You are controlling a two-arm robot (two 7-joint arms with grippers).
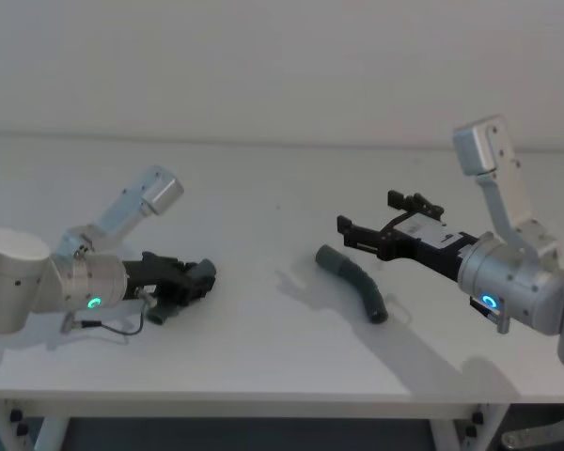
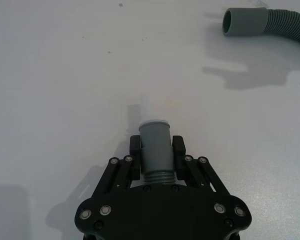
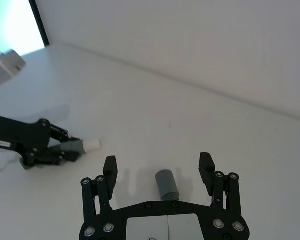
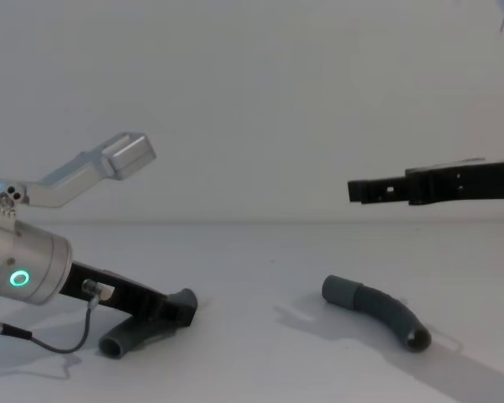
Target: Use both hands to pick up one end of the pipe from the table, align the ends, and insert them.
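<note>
Two claws, two pipe pieces. Left claw (image 2: pixel 156 147): closed on the white-tipped piece (image 4: pixel 133 334) just behind its white tip (image 2: pixel 149 107), low over the bench (image 1: pixel 263 188). Right claw (image 3: pixel 158 164): wide open, touching nothing, raised. The cuffed piece (image 1: pixel 354 280) lies on the bench beneath it, cuff (image 1: pixel 327 256) toward the left claw.
</note>
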